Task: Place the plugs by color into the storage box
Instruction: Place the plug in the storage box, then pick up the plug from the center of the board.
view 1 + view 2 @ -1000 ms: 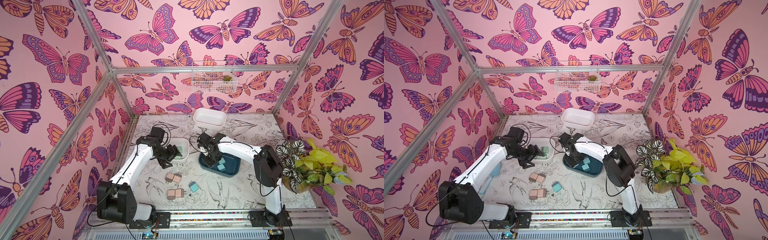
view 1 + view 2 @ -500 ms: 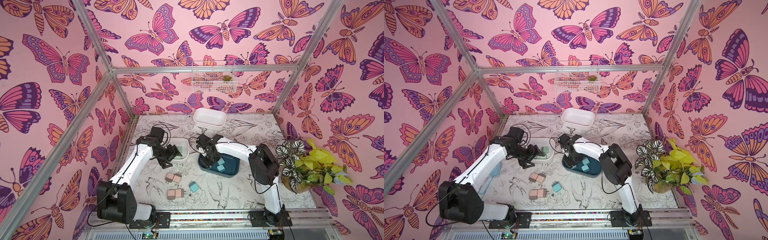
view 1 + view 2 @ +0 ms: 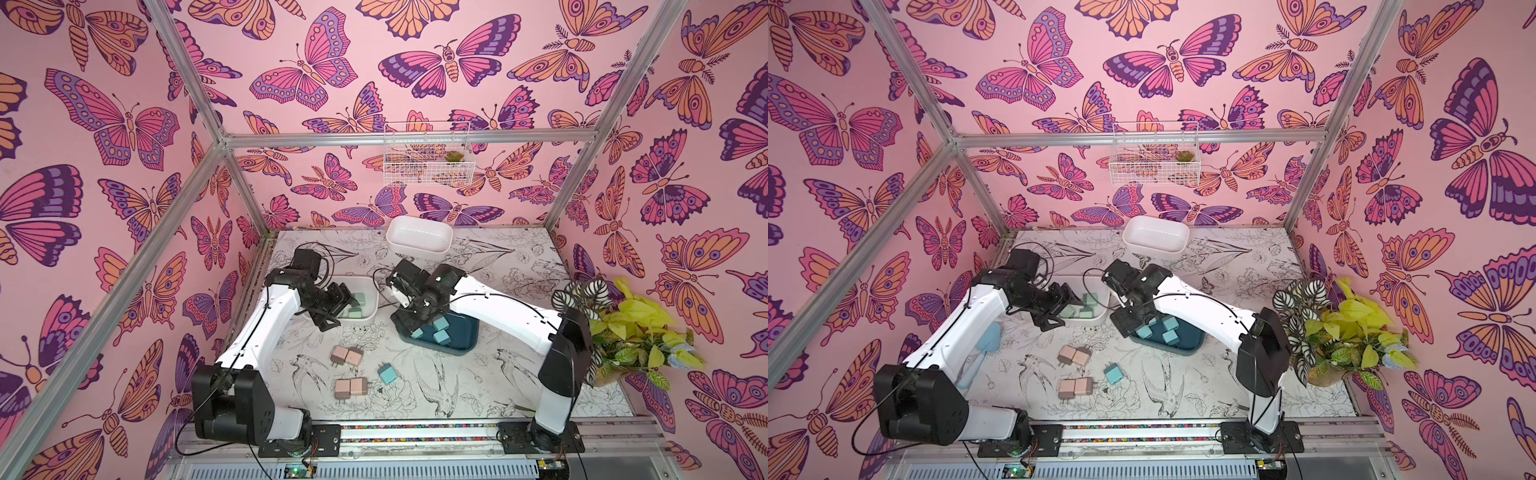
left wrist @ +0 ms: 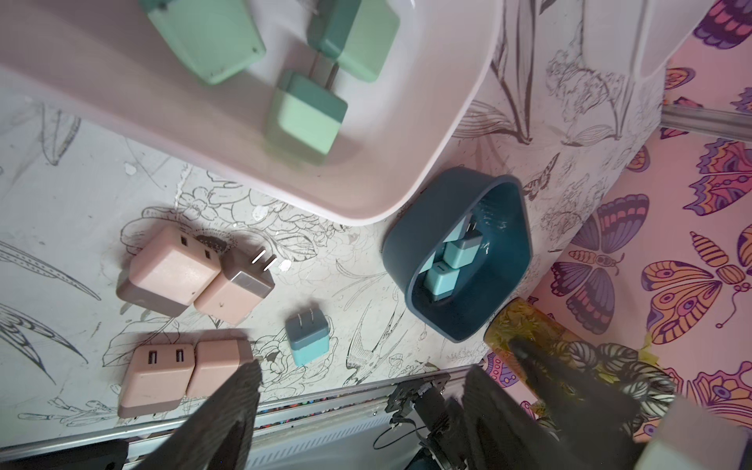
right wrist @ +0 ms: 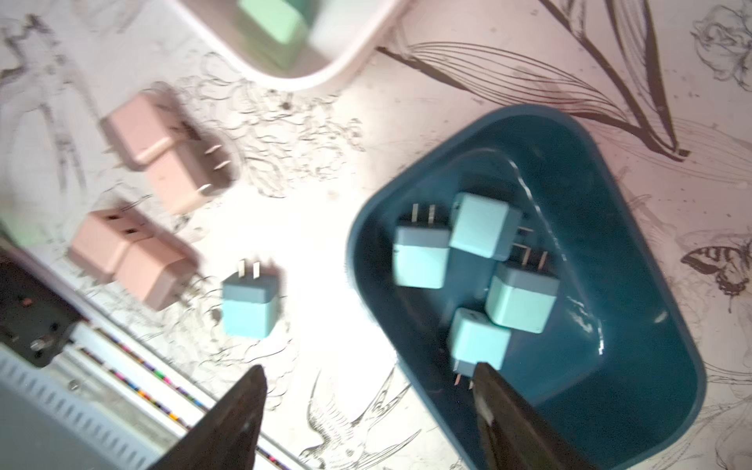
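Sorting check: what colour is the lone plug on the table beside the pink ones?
The lone plug is light teal-blue; the right wrist view shows it best.

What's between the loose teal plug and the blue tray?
Only bare printed tabletop separates the squarish teal plastic plug from the dark blue plastic tray, seen in the right wrist view.

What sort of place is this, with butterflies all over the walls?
Probably a staged robot test booth, not a home: a left arm and right arm bolted to a rail, butterfly-print panels on a metal frame, and plugs laid out near a blue tray.
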{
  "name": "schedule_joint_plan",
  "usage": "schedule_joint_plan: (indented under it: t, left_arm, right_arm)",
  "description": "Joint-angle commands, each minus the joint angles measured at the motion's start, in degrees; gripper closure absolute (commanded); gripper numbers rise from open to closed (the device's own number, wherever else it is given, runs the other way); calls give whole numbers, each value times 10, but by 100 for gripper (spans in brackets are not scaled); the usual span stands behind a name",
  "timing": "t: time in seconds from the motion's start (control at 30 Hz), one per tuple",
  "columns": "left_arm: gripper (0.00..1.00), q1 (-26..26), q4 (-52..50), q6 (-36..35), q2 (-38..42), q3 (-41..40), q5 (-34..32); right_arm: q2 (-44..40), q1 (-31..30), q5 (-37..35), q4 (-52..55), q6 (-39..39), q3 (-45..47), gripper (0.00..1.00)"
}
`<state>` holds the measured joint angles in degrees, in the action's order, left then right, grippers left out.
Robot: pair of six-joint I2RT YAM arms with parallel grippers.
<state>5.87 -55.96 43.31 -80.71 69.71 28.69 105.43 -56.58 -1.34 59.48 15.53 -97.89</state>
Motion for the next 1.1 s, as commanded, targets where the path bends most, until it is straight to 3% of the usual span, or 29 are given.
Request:
schedule_joint_plan:
  t: [0.0, 0.3, 0.73, 1.07]
  left_arm:
    - [20, -20, -26, -21, -3, 22, -6]
    - [20, -79, -49, -41, 34, 2, -10]
    - [20, -85, -56, -46, 46, -25, -2]
    - [20, -85, -56, -45, 50, -33, -1]
  right_arm:
    - [40, -43, 13, 36, 35, 10, 19]
    - [141, -95, 46, -2, 67, -25, 18]
    - [198, -101, 59, -45, 89, -6, 19]
    - [223, -101, 75, -65, 88, 7, 34]
